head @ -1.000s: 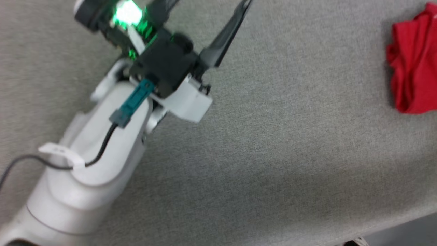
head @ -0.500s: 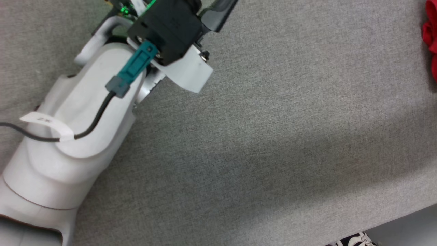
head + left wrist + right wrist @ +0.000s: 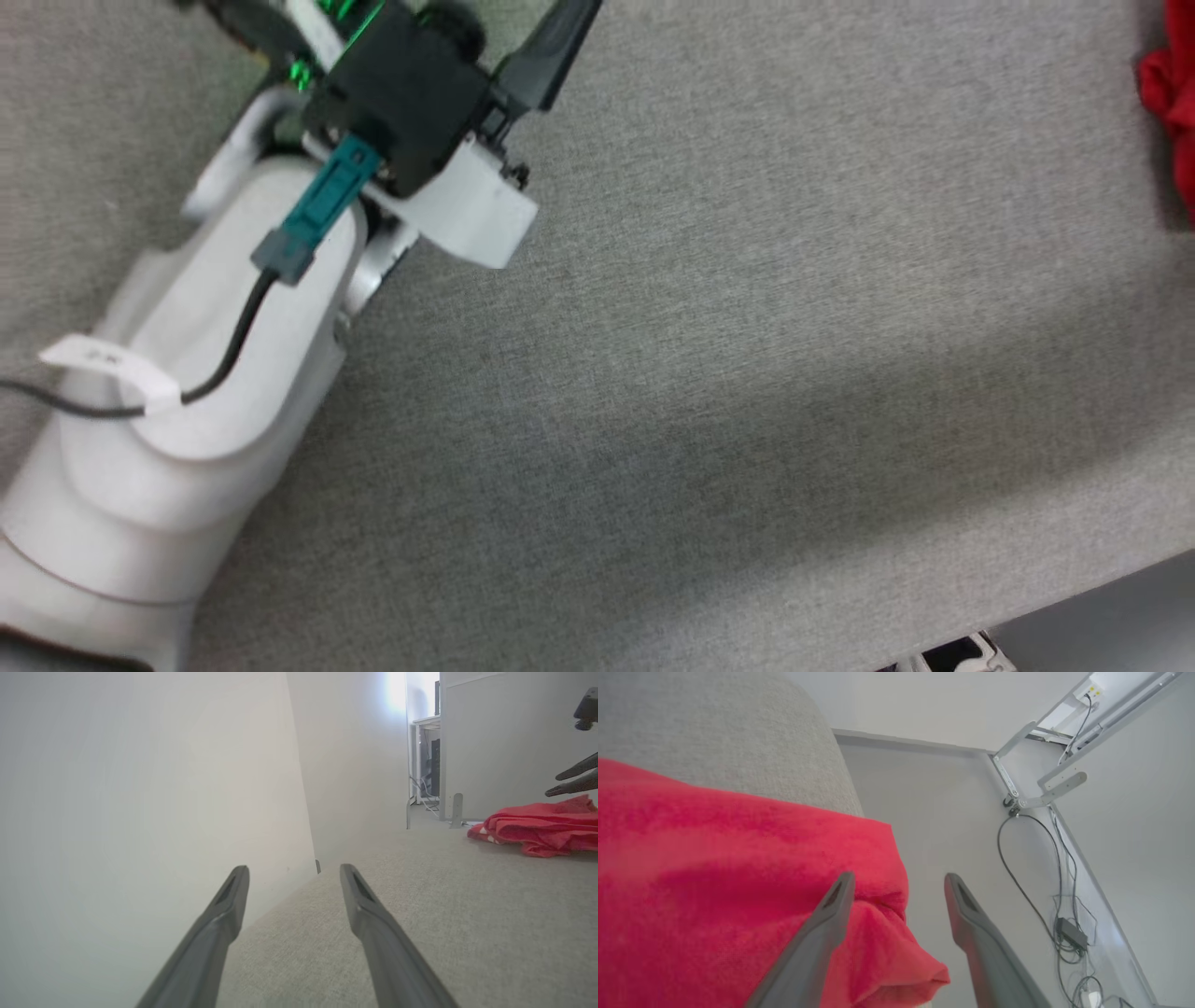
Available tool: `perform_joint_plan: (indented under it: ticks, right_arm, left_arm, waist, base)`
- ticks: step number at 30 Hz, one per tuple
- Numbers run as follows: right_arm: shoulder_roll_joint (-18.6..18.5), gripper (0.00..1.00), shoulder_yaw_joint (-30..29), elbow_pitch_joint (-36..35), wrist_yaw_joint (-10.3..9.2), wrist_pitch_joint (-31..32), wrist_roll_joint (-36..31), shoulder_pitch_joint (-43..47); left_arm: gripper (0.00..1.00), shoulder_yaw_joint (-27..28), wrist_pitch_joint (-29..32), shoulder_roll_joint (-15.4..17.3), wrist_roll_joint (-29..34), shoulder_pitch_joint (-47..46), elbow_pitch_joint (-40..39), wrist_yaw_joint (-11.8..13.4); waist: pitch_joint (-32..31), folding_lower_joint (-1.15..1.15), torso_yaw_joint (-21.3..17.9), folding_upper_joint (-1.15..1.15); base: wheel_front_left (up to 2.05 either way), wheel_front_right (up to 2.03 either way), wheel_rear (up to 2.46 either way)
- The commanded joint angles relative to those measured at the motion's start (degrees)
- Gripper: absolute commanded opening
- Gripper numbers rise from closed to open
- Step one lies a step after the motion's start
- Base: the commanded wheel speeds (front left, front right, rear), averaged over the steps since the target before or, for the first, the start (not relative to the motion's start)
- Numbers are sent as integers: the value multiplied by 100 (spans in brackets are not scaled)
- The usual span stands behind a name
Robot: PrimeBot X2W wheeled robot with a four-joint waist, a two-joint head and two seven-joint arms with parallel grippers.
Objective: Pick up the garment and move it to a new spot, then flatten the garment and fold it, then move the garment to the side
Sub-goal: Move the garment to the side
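We look down on a table (image 3: 747, 373) covered in grey woven fabric, wide and bare across the middle of the head view. Its edge runs along the lower right, with a strip of pale floor (image 3: 1120, 616) beyond it. The pale forearm (image 3: 187, 373) of the left arm rises from the lower left, a black cable clipped along it.

In the left wrist view, the left hand (image 3: 292, 872) has its two dark fingers spread wide with nothing between them. It sits low over the table, with a white wall (image 3: 140, 788) across the left half.

The garment (image 3: 542, 826), red and crumpled, lies at the right of that view near the table's far edge, with a grey partition panel (image 3: 504, 742) behind it. In the head view a sliver of it shows at the upper right edge.

The right hand (image 3: 899, 879) hangs just above the garment, fingers spread wide and gripping nothing. Red cloth lies beneath its left finger, one corner reaching the table's rounded edge. Past that edge we see open floor and loose cables (image 3: 1064, 914).
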Motion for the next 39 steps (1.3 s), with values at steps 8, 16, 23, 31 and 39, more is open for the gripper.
perform_joint_plan:
  ticks: [8,16,23,31,39]
  right_arm:
    - [-10,100,781,-597,-12,-296,-118,213]
    - [270,100,1150,-1165,-12,-566,-89,725]
    - [692,100,923,-1675,-12,-611,-175,1348]
    - [1447,100,-390,-2407,-12,-613,-687,2437]
    - [1942,100,-1225,-3289,-12,-614,-1316,3523]
  left_arm:
    - [100,351,-69,-84,-346,1266,-230,429]
    - [100,1013,-61,-343,-483,2819,-536,598]
    - [100,1668,-62,-672,-416,3872,-610,459]
    - [100,2448,-62,-1120,-287,4733,-528,189]
    - [100,3000,-63,-1425,-109,5235,-581,-103]
  waist:
    - [-985,0,388,0]
    - [-1890,0,917,0]
    - [-2452,0,1334,0]
    - [-2908,0,1655,0]
    - [-3295,0,1845,0]
  base:
    - [0,0,0]
    - [0,0,0]
    - [0,0,0]
    - [0,0,0]
    - [0,0,0]
